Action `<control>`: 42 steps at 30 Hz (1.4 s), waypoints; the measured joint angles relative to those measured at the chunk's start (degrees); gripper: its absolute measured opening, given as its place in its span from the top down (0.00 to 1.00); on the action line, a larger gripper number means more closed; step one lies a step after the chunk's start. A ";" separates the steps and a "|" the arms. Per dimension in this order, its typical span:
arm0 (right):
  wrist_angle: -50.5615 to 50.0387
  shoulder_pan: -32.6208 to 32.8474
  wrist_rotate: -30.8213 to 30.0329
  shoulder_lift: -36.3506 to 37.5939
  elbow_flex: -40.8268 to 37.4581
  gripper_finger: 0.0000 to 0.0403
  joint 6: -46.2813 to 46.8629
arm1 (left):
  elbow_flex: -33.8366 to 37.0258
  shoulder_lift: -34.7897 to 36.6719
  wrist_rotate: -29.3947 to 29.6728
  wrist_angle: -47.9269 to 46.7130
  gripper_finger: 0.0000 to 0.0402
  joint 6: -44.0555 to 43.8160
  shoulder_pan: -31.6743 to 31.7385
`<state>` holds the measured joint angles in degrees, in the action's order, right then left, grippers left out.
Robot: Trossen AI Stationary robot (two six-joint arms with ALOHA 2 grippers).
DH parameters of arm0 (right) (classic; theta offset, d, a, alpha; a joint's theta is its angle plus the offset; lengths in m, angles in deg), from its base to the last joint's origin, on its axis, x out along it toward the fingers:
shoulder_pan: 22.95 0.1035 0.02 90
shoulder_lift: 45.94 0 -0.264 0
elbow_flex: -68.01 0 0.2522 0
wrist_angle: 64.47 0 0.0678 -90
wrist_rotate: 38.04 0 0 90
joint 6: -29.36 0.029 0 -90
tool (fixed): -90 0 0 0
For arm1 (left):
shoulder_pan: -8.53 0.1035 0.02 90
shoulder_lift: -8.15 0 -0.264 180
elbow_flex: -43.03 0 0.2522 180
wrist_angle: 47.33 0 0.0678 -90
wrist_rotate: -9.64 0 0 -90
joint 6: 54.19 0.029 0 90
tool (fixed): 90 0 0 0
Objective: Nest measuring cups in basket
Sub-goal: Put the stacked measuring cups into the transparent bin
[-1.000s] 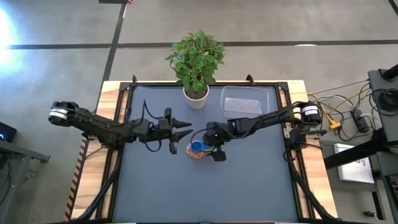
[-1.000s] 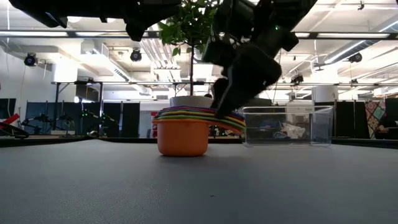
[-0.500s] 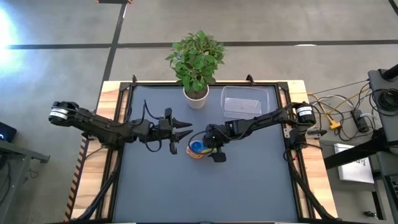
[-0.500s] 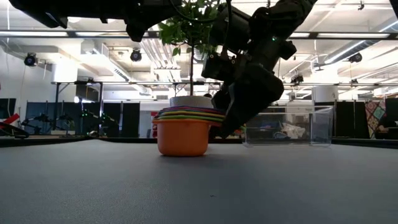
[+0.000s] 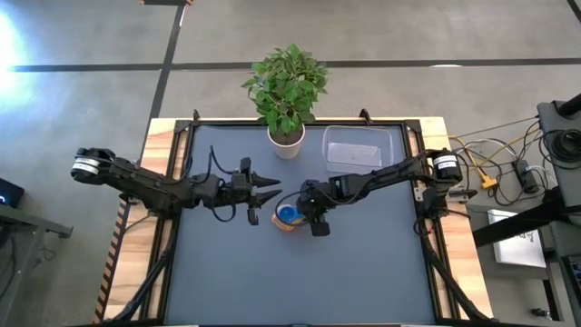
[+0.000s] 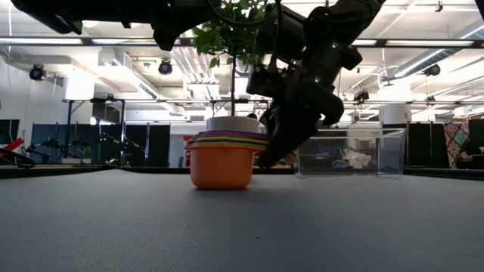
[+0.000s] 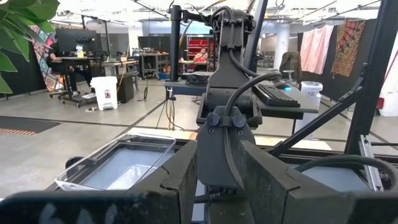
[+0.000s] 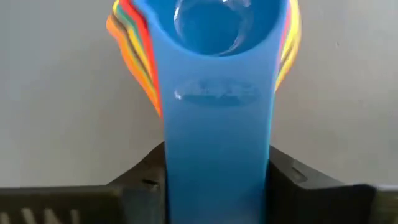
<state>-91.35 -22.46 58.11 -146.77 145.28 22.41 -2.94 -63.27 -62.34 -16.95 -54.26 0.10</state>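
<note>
The measuring cups (image 5: 287,218) stand nested in one stack at the table's middle. The orange one (image 6: 221,168) is at the bottom and the blue one (image 8: 217,25) on top. My right gripper (image 5: 307,218) reaches in from the right and is shut on their handles. My left gripper (image 5: 272,188) hovers open just left of and beyond the stack, holding nothing. The clear basket (image 5: 359,148) sits at the far right, with no cup in it. My right gripper pinches the stacked handles between its two fingers (image 8: 146,177), one on each long edge; the blue handle (image 8: 217,124) lies on top. The fingers come from the table's right, slanting down, along the handles. The stack stands upright, its orange base (image 6: 221,181) on the table.
A white plant pot (image 5: 287,143) with a leafy plant stands at the far edge, left of the basket and just beyond the stack. The dark mat (image 5: 300,282) lies bare on the near side.
My right gripper has edged toward the cups and shut on their handles, which were fanned out between its open fingers a second ago. The stack has stayed in place on the table.
</note>
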 joint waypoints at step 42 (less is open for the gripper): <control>-6.07 -6.36 -0.15 34.74 -14.79 0.68 2.48 | 0.00 -0.35 0.02 0.89 0.75 0.83 0.00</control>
<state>-97.42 -28.82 57.96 -112.04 130.49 24.89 -2.94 -63.62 -62.31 -16.06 -53.43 0.10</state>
